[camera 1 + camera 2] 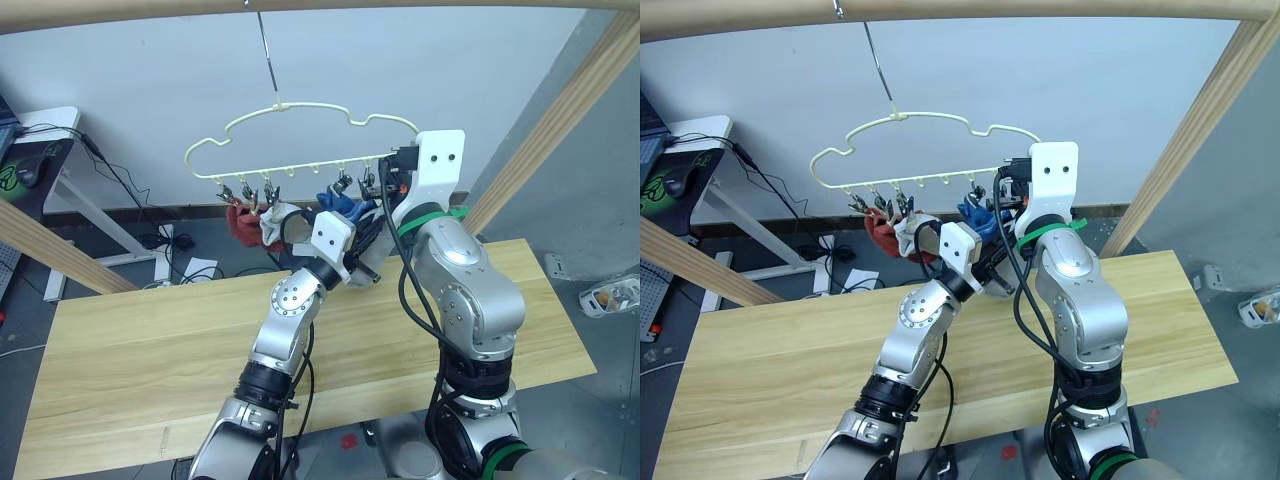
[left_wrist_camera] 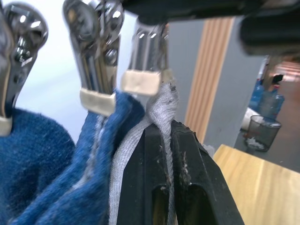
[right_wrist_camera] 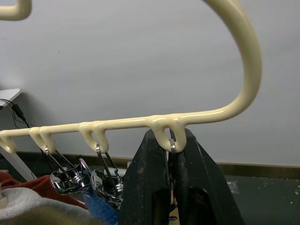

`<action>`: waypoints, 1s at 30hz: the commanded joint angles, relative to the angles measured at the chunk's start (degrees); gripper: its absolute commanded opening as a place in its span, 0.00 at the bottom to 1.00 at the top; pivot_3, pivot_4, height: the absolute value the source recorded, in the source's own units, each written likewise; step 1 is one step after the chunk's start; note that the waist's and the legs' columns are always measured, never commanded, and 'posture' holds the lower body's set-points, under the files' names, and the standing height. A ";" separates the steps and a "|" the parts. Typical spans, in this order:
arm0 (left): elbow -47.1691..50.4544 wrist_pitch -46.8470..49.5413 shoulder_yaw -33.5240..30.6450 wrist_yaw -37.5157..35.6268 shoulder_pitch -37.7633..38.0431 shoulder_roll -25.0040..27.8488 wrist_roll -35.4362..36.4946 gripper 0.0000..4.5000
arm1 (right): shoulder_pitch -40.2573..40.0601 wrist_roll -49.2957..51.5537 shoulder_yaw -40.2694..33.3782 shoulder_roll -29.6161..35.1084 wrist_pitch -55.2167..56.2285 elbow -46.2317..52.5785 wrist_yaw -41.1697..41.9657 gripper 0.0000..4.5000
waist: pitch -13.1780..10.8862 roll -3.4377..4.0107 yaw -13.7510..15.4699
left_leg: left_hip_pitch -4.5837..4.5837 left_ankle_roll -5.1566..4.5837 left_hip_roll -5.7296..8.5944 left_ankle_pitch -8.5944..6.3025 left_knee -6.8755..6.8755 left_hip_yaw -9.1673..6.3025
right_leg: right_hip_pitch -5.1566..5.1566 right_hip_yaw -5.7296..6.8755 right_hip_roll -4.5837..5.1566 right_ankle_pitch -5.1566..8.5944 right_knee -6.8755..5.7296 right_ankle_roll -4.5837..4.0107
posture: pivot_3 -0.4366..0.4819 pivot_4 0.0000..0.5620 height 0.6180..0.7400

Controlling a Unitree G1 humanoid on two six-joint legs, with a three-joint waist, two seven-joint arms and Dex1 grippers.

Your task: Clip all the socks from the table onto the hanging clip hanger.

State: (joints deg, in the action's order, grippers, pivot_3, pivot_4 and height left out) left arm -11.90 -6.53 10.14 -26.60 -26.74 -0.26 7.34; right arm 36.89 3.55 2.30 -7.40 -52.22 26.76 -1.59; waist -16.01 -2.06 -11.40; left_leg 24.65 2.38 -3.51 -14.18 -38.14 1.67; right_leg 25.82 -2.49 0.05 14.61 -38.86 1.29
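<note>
The pale yellow clip hanger [image 1: 290, 105] hangs by its metal hook from the top pole. Rust red socks [image 1: 243, 225], a light grey sock [image 1: 275, 225] and blue socks [image 1: 340, 207] hang from its clips. My left gripper [image 2: 168, 136] is shut on another light grey sock [image 2: 161, 105], holding its edge up at the pads of a metal clip [image 2: 145, 82], right beside a clipped blue sock [image 2: 93, 154]. My right gripper [image 3: 171, 147] is shut on the top of the rightmost clip, just under the hanger bar [image 3: 117, 123]. The wooden table [image 1: 150, 350] lies below both arms.
A thick wooden pole [image 1: 300, 5] runs across the top, with slanted wooden beams at the right [image 1: 560, 110] and left [image 1: 60, 250]. A white desk [image 1: 50, 125] and floor cables [image 1: 165, 240] lie beyond the table's far left edge.
</note>
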 commanded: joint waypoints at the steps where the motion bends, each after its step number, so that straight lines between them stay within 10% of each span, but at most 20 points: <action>1: 0.74 -1.88 -0.30 0.18 -0.76 -0.61 0.06 0.00 | 1.54 0.86 0.71 -0.42 0.49 3.85 -0.09 0.00 | 0.00 0.00 0.00 | 0.00 0.00 0.00 0.00 0.01 0.01 | 0.00 -0.01 0.00 0.00 0.01 0.00 | 0.14 0.48 1.00; 25: 4.17 -1.42 -0.74 -1.59 -0.43 -1.48 2.61 0.00 | -1.14 0.18 1.78 0.52 1.14 3.31 -0.26 0.00 | 0.00 0.00 0.03 | 0.00 0.00 0.01 0.00 0.02 0.00 | 0.00 0.00 0.01 0.00 0.01 0.00 | 0.15 0.48 1.00; 30: 3.97 -1.58 -0.87 -1.58 -0.76 -1.54 2.50 0.00 | -1.29 0.05 1.72 0.69 1.11 3.31 -0.39 0.35 | 0.00 0.00 0.09 | 0.00 0.00 0.01 0.00 0.02 0.00 | 0.00 0.01 0.01 0.00 0.01 0.00 | 0.15 0.48 1.00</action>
State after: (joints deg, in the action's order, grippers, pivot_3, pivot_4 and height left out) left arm -11.04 -6.90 9.12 -28.15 -26.75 -1.16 9.06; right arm 35.54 3.49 3.62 -6.77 -51.88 27.36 -1.65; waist -16.01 -2.06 -11.31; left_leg 24.65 2.39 -3.50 -14.17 -38.12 1.67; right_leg 25.81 -2.48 0.06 14.61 -38.85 1.29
